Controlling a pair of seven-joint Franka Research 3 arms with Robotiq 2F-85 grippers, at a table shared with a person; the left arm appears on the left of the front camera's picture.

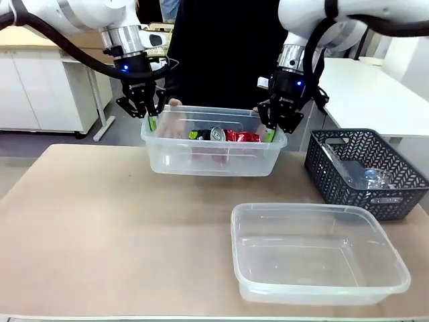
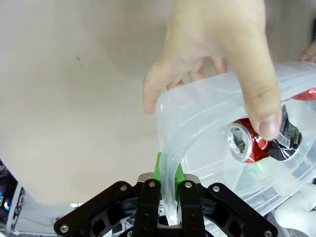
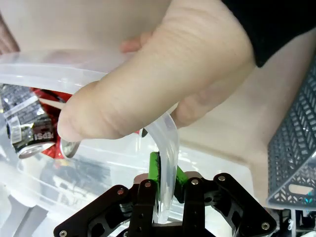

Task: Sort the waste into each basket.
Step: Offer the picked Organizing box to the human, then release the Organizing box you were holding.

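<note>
- Nearest the camera, an empty clear tub [image 1: 320, 258] sits on the desk [image 1: 100, 221], in the lower right of the frame.
- Toward the upper middle, a second clear tub [image 1: 213, 151] holds red-and-silver cans [image 1: 241, 136].
- The left gripper [image 1: 153, 124] pinches this tub's left rim, green pads pressed on the plastic.
- The right gripper [image 1: 270, 134] pinches the right rim in the same way.
- In the left wrist view, a person's hand [image 2: 217, 64] clasps the rim just above the gripper, thumb inside over a can.
- In the right wrist view, the other hand [image 3: 163, 84] clasps the rim likewise.
- At the right edge, a dark grey lattice basket [image 1: 395, 178] holds clear plastic bottles [image 1: 372, 178].
</note>
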